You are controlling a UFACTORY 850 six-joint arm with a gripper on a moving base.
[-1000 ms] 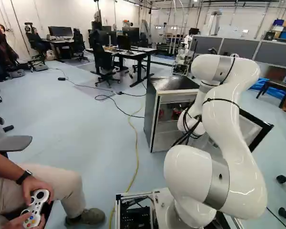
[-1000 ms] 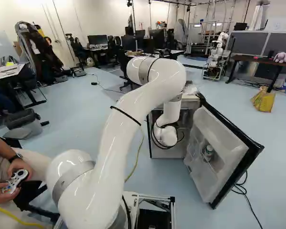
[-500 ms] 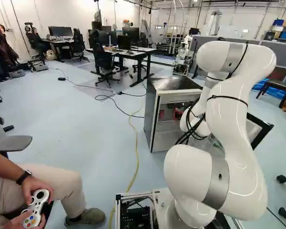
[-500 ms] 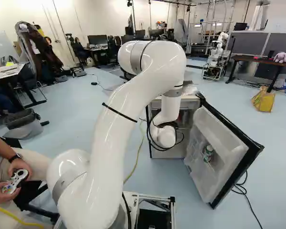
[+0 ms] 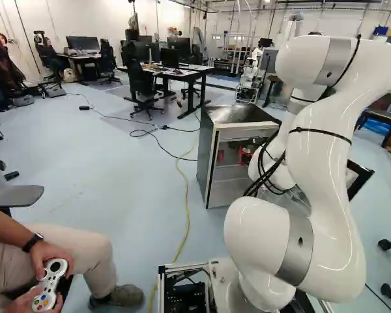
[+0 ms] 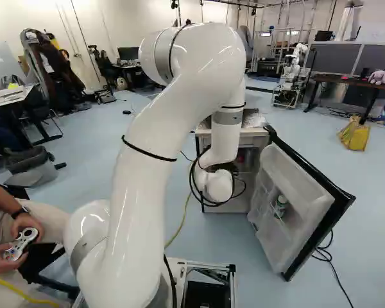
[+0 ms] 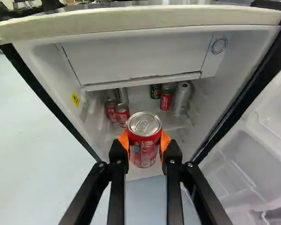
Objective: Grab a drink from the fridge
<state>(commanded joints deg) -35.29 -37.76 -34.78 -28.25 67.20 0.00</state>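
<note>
The white jointed arm (image 6: 144, 186) reaches to the small fridge (image 5: 208, 156) with dark side and white inside. In the wrist view, two small red cans (image 7: 122, 115) stand inside the fridge. Nearer, the black gripper (image 7: 145, 141) has its fingers apart by one can's width, and the orange pads (image 7: 164, 140) hold a red metal drink can (image 7: 144, 152) upright from two sides. Beyond it are one green can (image 7: 155, 91), another red can (image 7: 166, 98) and a tall silver can (image 7: 181, 99), then the open white door (image 6: 295, 192).
</note>
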